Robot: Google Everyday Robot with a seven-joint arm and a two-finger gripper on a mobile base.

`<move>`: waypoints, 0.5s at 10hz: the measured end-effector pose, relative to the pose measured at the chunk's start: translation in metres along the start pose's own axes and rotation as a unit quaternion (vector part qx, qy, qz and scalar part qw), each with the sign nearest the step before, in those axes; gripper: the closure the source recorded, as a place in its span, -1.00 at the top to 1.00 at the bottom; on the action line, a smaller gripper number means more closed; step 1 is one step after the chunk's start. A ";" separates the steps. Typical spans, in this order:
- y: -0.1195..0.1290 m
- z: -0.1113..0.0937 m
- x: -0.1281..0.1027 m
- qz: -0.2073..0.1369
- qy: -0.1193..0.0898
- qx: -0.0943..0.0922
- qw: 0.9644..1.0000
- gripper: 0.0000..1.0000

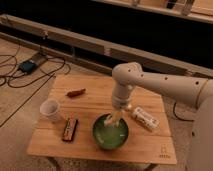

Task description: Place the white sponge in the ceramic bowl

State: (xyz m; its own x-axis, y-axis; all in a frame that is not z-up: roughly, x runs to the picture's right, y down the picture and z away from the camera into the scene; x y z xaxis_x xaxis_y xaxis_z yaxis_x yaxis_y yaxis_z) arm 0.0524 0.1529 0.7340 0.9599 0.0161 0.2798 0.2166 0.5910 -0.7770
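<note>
The ceramic bowl [111, 134] is round, glossy and green, and stands at the front middle of the wooden table [95, 105]. My gripper [113, 119] hangs from the white arm and reaches down over the bowl's far rim. A small pale shape at the gripper's tip, just inside the far rim, looks like the white sponge [110, 120]. It is partly hidden by the gripper. No sponge lies on the tabletop.
A white cup [50, 109] stands at the table's left. A dark snack bar [70, 129] lies left of the bowl. A reddish-brown item [76, 92] lies at the back left. A white printed packet [145, 118] lies right of the bowl. Cables and a black box [27, 66] lie on the floor.
</note>
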 end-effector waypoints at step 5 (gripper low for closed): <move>0.001 0.003 0.001 -0.002 -0.003 -0.007 1.000 0.60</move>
State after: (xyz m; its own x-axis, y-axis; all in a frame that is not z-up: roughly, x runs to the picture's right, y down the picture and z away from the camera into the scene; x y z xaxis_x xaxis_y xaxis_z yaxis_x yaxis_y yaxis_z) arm 0.0529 0.1557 0.7347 0.9578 0.0188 0.2867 0.2231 0.5799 -0.7835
